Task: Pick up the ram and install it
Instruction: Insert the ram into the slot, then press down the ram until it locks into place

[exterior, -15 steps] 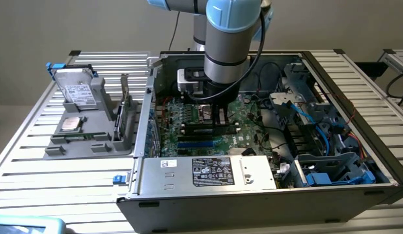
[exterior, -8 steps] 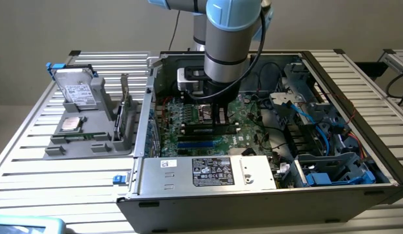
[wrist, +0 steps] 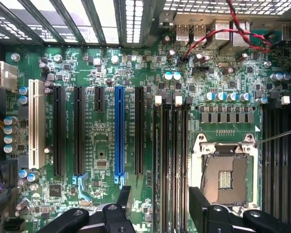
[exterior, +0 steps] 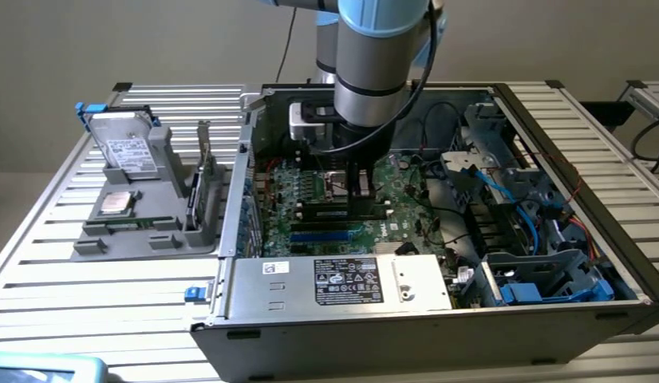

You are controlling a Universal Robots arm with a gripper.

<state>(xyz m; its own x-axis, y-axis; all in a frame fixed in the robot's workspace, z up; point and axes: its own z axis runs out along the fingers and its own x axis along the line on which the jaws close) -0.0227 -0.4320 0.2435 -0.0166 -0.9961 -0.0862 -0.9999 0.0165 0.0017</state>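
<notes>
While the exterior view is taking in the whole bench, the wrist view is looking straight down at the motherboard (wrist: 102, 145). Starting at the exterior view's left, a grey tray (exterior: 148, 239) is carrying a hard drive (exterior: 128, 144), a square processor chip (exterior: 119, 202) and a flat card (exterior: 205, 179) standing on edge. Next, the open computer case (exterior: 415, 335) is lying on its side with its power supply (exterior: 345, 281) at the near wall, and blue cables (exterior: 526, 223) are trailing at the right. The wrist view is adding board detail: a blue expansion slot (wrist: 119, 131), the memory slots (wrist: 172, 160), the bare processor socket (wrist: 226, 170) and red and black wires (wrist: 233, 29).

The gripper (exterior: 360, 209) (wrist: 159, 206) is hanging inside the case, its fingers (wrist: 121, 204) spread wide and gripping nothing, one on each side of the memory slots. The ram (exterior: 327, 213) is standing on edge in that bank just below; how fully it is seated I cannot tell. Its long axis is running across the exterior view from left to right, parallel to the blue expansion slot. One end is pointing toward the case's rear panel at the left, and its broad face is turning toward the camera.

Case and tray are resting on a slatted aluminium table (exterior: 53, 263), with a plain beige wall (exterior: 148, 40) behind.
</notes>
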